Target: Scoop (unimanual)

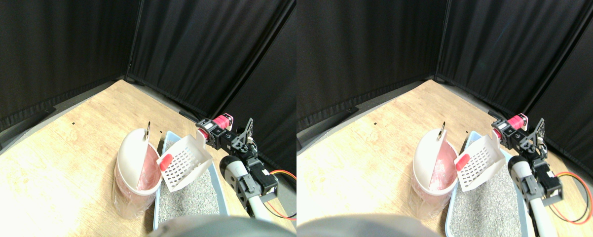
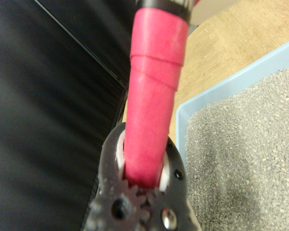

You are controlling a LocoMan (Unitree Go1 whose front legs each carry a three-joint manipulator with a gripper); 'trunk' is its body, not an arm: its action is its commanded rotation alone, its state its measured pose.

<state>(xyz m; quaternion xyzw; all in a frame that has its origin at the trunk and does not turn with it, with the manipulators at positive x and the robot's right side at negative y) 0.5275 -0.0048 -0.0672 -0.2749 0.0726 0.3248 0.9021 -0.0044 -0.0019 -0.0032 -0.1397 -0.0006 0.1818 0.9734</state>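
The right gripper, jaws closed on the pink-wrapped handle, holds the white slotted scoop tilted over the lined bin beside the litter tray; the scoop looks light and stiff, best gripped by that handle.

Robot lab test bay, black curtains on frames closing in a pale wood tabletop, exposed red and black wiring on the manipulator
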